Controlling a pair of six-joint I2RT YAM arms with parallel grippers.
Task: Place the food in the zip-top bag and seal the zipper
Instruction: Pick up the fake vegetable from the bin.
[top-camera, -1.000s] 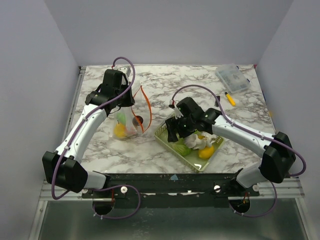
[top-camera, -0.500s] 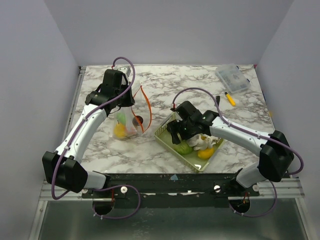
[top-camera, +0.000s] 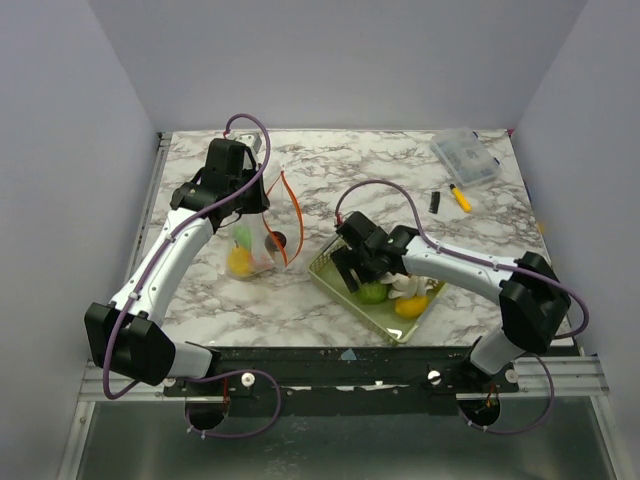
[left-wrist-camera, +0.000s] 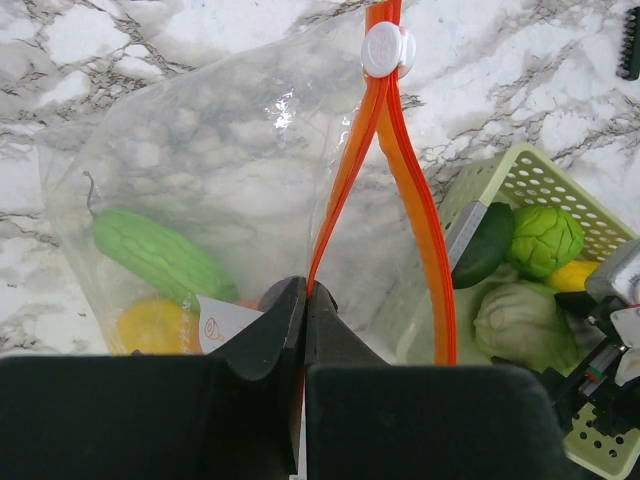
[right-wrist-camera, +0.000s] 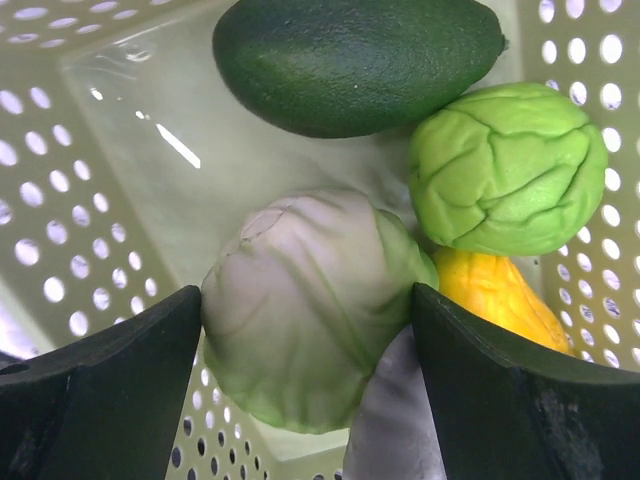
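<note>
Surface (top-camera: 330, 160): white marble, grey veining. Zip-top bag (left-wrist-camera: 220, 150) clear; zipper (left-wrist-camera: 427, 235) orange-red, slider (left-wrist-camera: 383, 48) white. Bagged: ridged gourd (left-wrist-camera: 160, 255) green, lemon (left-wrist-camera: 150, 325) yellow. Basket (right-wrist-camera: 60, 200) pale green, hole-dotted. Avocado (right-wrist-camera: 355, 60) dark green, wrinkled ball (right-wrist-camera: 505, 165) bright green, cabbage (right-wrist-camera: 300, 310) pale whitish-green, yellow piece (right-wrist-camera: 495, 295).

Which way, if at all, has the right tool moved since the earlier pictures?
Yes. In the top view the right tool has moved lower, over the left part of the mesh basket, which stayed put.
</note>
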